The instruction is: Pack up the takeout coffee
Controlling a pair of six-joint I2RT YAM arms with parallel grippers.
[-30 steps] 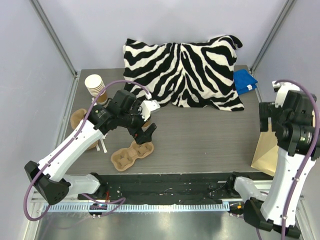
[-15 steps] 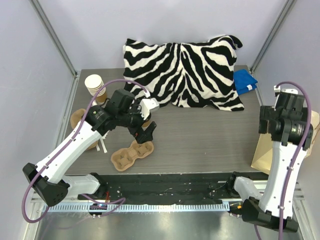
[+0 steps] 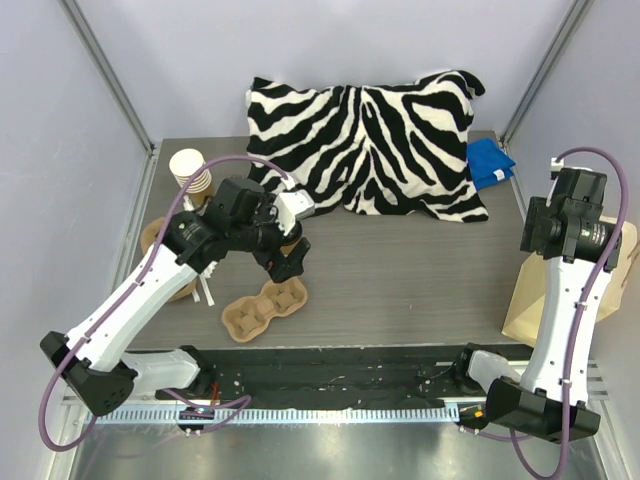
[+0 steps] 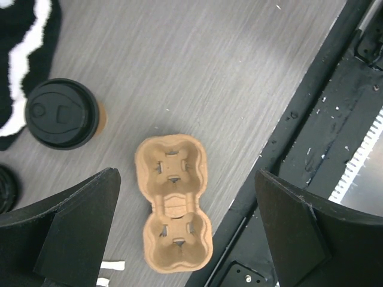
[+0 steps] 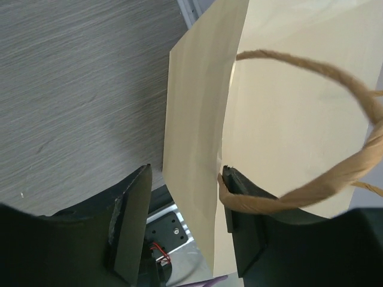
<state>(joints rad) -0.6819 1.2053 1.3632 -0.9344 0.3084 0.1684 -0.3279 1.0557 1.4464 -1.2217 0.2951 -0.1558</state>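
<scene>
Grey wood-grain table [image 3: 400, 270], a zebra-striped pillow [image 3: 370, 140] at its back. The left gripper [image 4: 188, 221] hangs wide open and empty above a 2-cup pulp carrier [image 4: 173, 200]. The takeout coffee [image 4: 60, 113] stands near it, by the pillow's edge. The right gripper [image 5: 185, 221] straddles the paper bag [image 5: 287, 119] wall, jaws half closed; whether it pinches cannot be told.

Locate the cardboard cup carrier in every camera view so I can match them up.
Top external: the cup carrier lies left of centre, near the front edge of the table.
Left wrist: the carrier sits at lower centre, lengthwise up the picture, both wells empty.
Right wrist: not in it.
Shared landmark: the grey wood-grain table, seen in all three views.
</scene>
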